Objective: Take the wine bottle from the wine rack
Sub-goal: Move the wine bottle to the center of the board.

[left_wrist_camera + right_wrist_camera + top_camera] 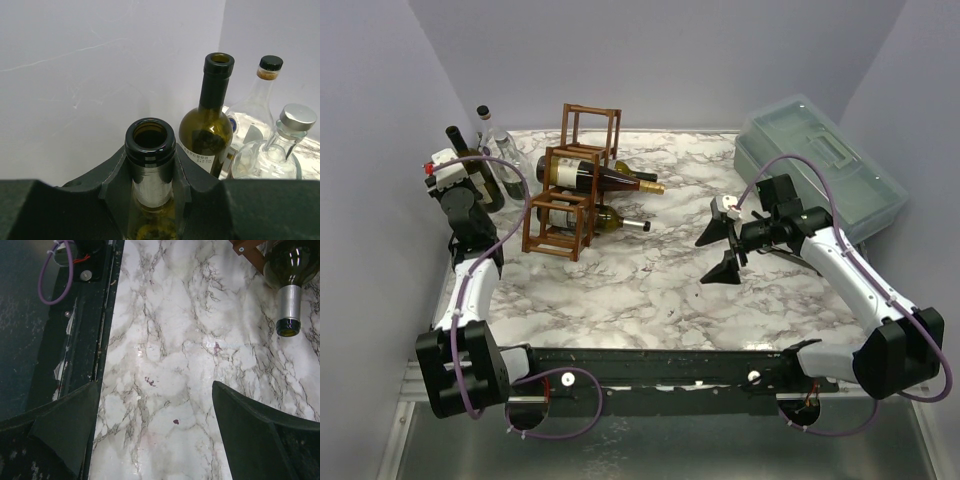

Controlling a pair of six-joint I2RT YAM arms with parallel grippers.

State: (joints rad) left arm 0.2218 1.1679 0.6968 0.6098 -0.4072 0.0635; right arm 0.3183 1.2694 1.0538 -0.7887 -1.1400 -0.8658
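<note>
Wine rack (570, 185): left of centre, towards the back of your marble table (650, 280). It holds three bottles lying on their sides, necks pointing right. The gold-foiled bottle (610, 178) is in the middle tier and the silver-necked bottle (617, 222) in the bottom tier.

Translucent plastic case (820, 165): far right, lid shut. You cannot read its contents.

Left gripper (150, 175): closed narrow, your jaws clamped on either side of the neck of an upright, uncorked wine bottle (150, 142). It is off the rack, at the far-left corner.

Right gripper (725, 250): spread wide, holding nothing, touching nothing, above bare marble right of the rack.

Left wrist and top views: three standing bottles just behind the held one. These are an open olive-green bottle (210, 125), a black-capped clear bottle (262, 95) and a silver-capped clear bottle (292, 135).

Right wrist view only: the silver-necked bottle's open mouth, projecting past a corner of the rack, well apart from your fingers (65, 425).

Top view only: both arms and the whole rack together.
</note>
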